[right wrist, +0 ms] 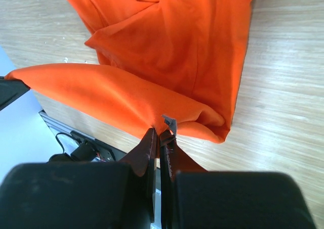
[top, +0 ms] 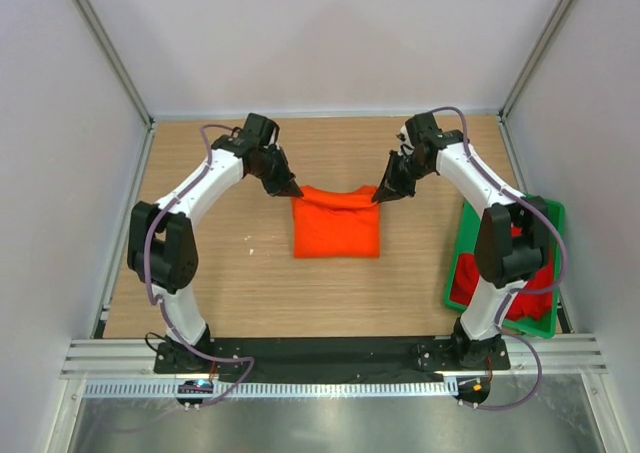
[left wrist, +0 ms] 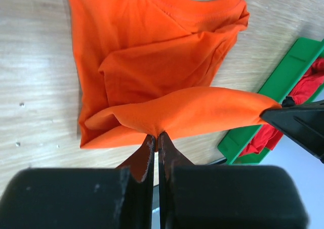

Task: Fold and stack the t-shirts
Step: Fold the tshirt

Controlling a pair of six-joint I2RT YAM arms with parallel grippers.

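Note:
A bright orange t-shirt (top: 336,223) lies partly folded at the middle of the wooden table. My left gripper (top: 294,190) is shut on its far left corner, and the pinched cloth (left wrist: 167,112) rises off the table between the two arms. My right gripper (top: 378,195) is shut on the far right corner, where a small grey tag (right wrist: 169,123) sticks out beside the fingertips. The lifted edge (right wrist: 101,95) stretches taut from one gripper to the other. A deep red t-shirt (top: 520,298) lies crumpled in the green tray, partly hidden by the right arm.
The green plastic tray (top: 455,263) sits at the table's right edge, next to the right arm's base; its rim (left wrist: 283,75) shows in the left wrist view. White walls close in the table at the back and both sides.

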